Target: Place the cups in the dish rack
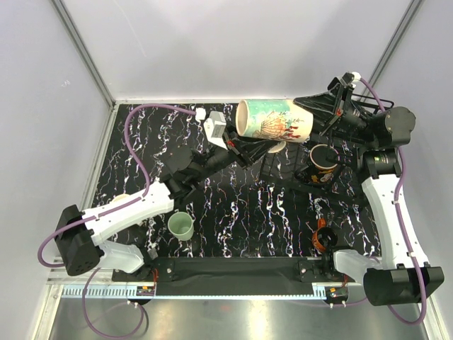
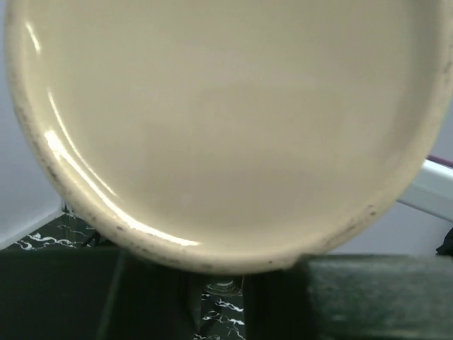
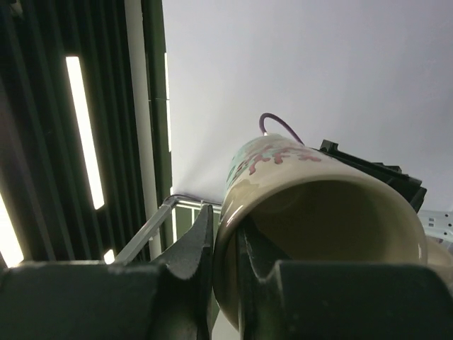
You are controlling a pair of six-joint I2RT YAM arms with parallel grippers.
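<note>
The cream-beige cup (image 1: 272,120), printed in teal and red, hangs on its side in the air at the back. My right gripper (image 1: 316,113) is shut on its rim, one finger inside and one outside, as the right wrist view shows (image 3: 225,241) with the cup (image 3: 318,205). My left gripper (image 1: 253,149) reaches under the cup's other end. In the left wrist view the cup's base (image 2: 226,120) fills the frame and hides the fingertips; the fingers (image 2: 156,297) stand close together. The mint-green cup (image 1: 180,225) stands on the table. The black patterned cup (image 1: 323,163) sits at the dish rack (image 1: 272,168).
The rack is hard to tell from the black marbled table (image 1: 141,156). A small red-orange thing (image 1: 320,237) shows by the right arm's base; I cannot tell what it is. White walls close in the back and both sides.
</note>
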